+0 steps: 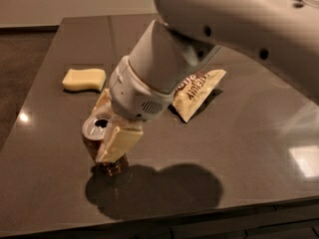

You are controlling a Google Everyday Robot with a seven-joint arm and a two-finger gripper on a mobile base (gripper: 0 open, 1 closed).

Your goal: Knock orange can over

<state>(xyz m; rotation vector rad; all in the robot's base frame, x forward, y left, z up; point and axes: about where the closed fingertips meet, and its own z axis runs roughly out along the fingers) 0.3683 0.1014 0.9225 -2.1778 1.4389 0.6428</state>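
Note:
The orange can (pixel 95 133) is near the table's front left, leaning, with its silver top and tab opening facing up and left. Its brown base (pixel 112 166) is just off the table. My gripper (pixel 110 126) comes down from the upper right over the can. Its cream fingers are apart: one fingertip (pixel 118 142) lies against the can's front right side, and the other (pixel 102 102) is behind the can. The can's body is largely hidden by the front finger.
A pale yellow sponge (pixel 83 78) lies at the back left. A brown-and-cream snack bag (pixel 197 94) lies right of the gripper, partly under my arm (pixel 234 24). The table's front edge (pixel 164 218) is close below the can.

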